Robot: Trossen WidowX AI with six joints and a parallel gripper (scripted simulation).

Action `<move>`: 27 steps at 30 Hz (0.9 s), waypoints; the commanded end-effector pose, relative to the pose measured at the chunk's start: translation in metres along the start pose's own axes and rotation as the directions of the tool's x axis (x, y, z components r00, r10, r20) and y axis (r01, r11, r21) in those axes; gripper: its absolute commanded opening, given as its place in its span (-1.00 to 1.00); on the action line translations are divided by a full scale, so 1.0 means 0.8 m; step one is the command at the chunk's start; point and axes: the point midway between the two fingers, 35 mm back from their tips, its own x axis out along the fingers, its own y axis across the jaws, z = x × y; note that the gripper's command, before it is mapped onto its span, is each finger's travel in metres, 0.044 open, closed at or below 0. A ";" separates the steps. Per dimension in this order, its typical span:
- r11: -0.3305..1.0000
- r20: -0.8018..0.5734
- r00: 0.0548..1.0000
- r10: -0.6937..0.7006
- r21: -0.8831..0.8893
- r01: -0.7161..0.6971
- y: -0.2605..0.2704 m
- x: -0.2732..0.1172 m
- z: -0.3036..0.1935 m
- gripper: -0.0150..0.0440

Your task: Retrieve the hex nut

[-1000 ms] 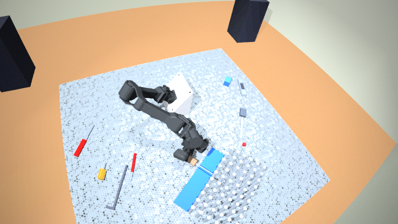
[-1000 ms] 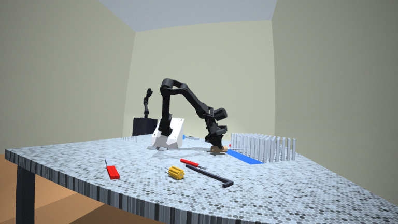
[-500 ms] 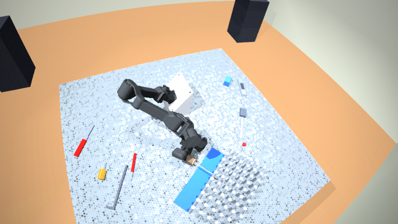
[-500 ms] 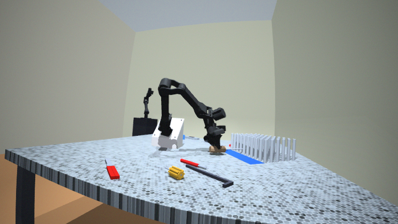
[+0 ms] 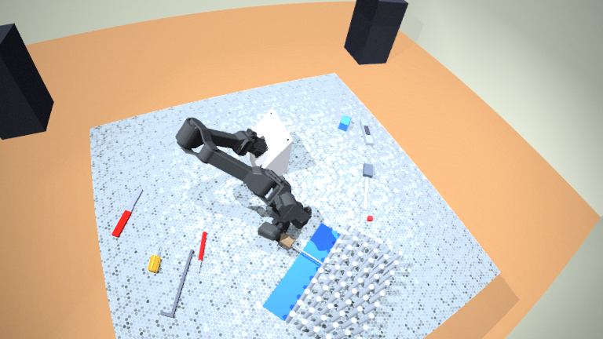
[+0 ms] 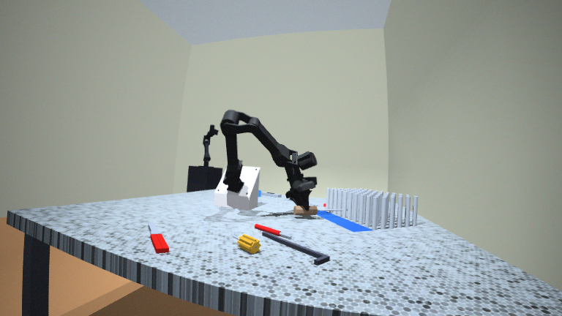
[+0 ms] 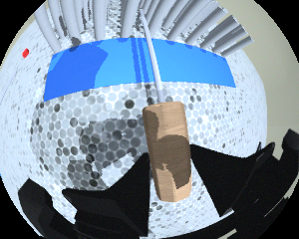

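My gripper (image 5: 284, 238) (image 6: 305, 208) (image 7: 169, 153) is shut on the wooden handle (image 5: 288, 242) (image 6: 298, 211) (image 7: 166, 119) of a thin-rod tool, low over the table. Its pale rod (image 5: 308, 255) (image 7: 153, 67) reaches across the blue taped strip (image 5: 284, 290) (image 6: 347, 223) (image 7: 194, 70) and in between the front spacers. The metal spacers (image 6: 375, 212) (image 7: 99, 22) look upright, in close rows behind the strip. The rod's far end is hidden among them. I cannot make out the hex nut in any view.
A dark L-shaped bar (image 5: 181, 279) (image 6: 294, 246), a red screwdriver (image 5: 202, 246) (image 6: 267, 229), a yellow-handled tool (image 5: 154, 263) (image 6: 249, 243) and a red-handled blade (image 5: 121, 223) (image 6: 159, 242) lie left. A red cube (image 5: 370, 218) (image 7: 25, 52) and a grey-headed tool (image 5: 367, 169) lie beyond the field's far side.
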 end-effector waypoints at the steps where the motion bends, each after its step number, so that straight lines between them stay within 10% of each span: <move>1: 1.000 0.002 1.000 0.001 -0.002 -0.001 0.000 -0.001 -0.004 -0.49; 27: 1.000 0.002 1.000 0.001 -0.003 -0.001 0.000 -0.006 -0.021 -0.49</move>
